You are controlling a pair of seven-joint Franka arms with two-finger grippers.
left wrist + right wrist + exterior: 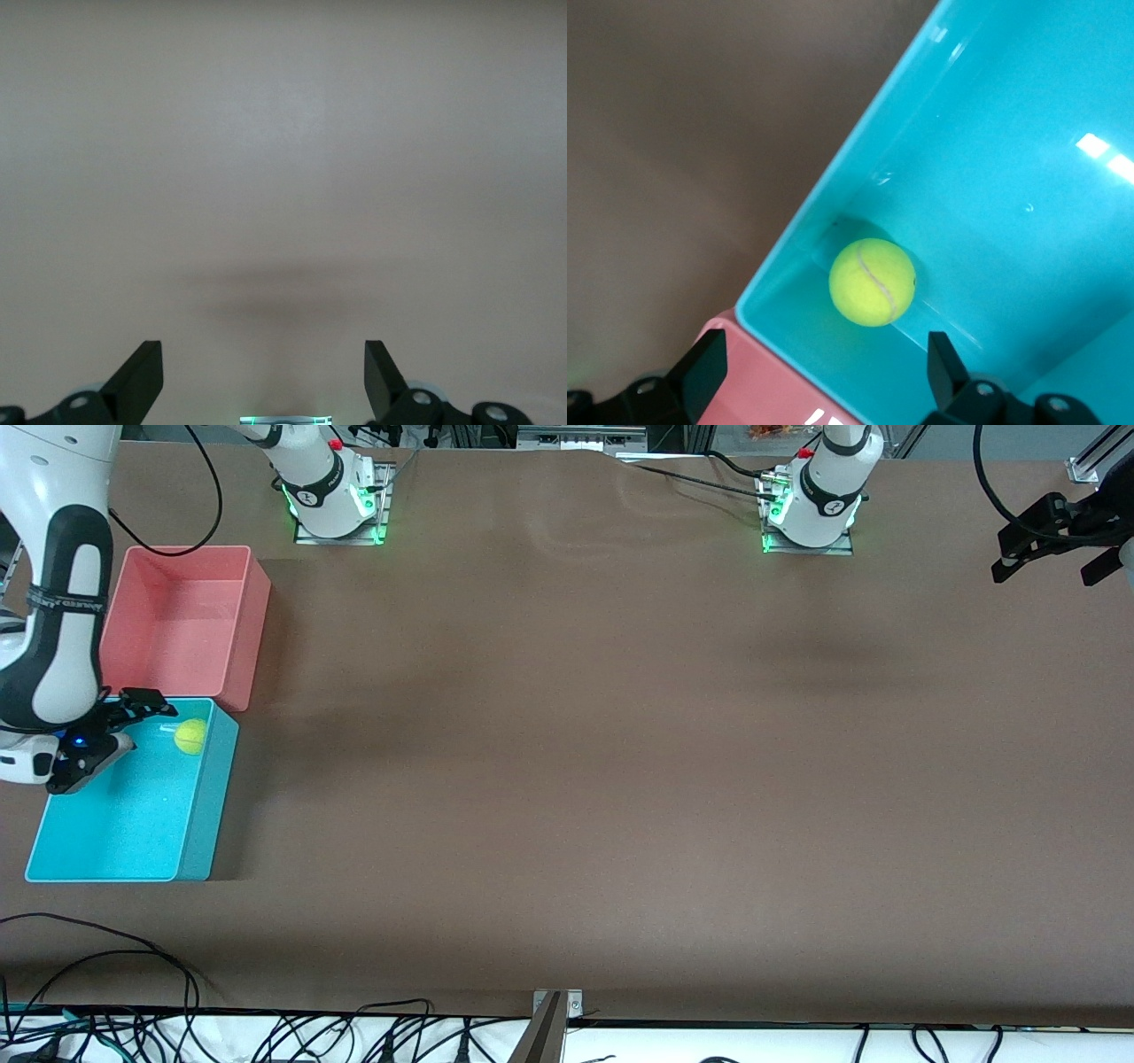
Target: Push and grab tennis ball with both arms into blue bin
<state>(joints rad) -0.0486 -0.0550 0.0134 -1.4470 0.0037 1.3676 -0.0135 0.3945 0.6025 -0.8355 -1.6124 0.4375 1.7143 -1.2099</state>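
Observation:
The tennis ball (190,736) lies inside the blue bin (199,815), in the corner next to the pink-red tub. In the right wrist view the ball (872,282) rests against the bin's wall (833,168). My right gripper (124,731) hangs open and empty over the blue bin's end nearest the pink tub, its jaws (824,372) spread wide above the two tubs' shared edge. My left gripper (1050,558) is open and empty, raised over the left arm's end of the table; the left wrist view (263,372) shows only bare brown table below it.
The pink-red tub (177,615) stands against the blue bin, farther from the front camera, and shows in the right wrist view (762,390). Cables (106,957) lie along the table's front edge. Brown table top (576,735) spreads between the arms.

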